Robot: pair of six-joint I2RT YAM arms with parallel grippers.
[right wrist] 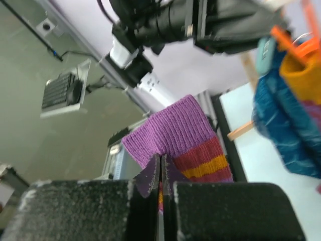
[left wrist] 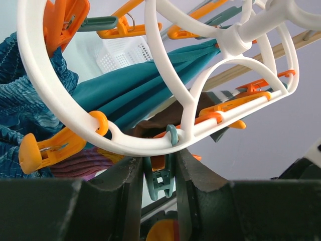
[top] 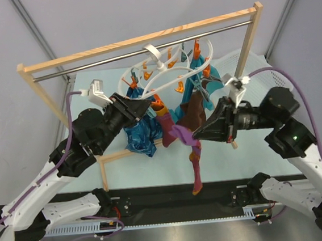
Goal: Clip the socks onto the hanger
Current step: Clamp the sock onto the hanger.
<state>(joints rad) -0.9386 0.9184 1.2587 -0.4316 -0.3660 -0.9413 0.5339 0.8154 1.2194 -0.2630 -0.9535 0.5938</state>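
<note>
The white hanger (top: 162,75) hangs from the rack's metal bar, with orange and grey-teal clips. My left gripper (top: 147,103) is at its near rim; in the left wrist view (left wrist: 159,168) it is shut on a grey-teal clip (left wrist: 161,182) just under the white ring (left wrist: 135,143). My right gripper (top: 195,133) is shut on the cuff of a magenta-purple striped sock (top: 195,163), which dangles below it; the cuff shows in the right wrist view (right wrist: 185,133). A dark brown sock (top: 195,110) and another striped sock (top: 166,127) hang from clips.
The wooden-framed rack (top: 136,41) with its metal bar (top: 115,62) spans the back. Teal and blue cloths (top: 141,132) hang from the hanger between the arms. The rack's low wooden rail (top: 116,155) runs under my left arm. A white basket (left wrist: 123,55) stands behind.
</note>
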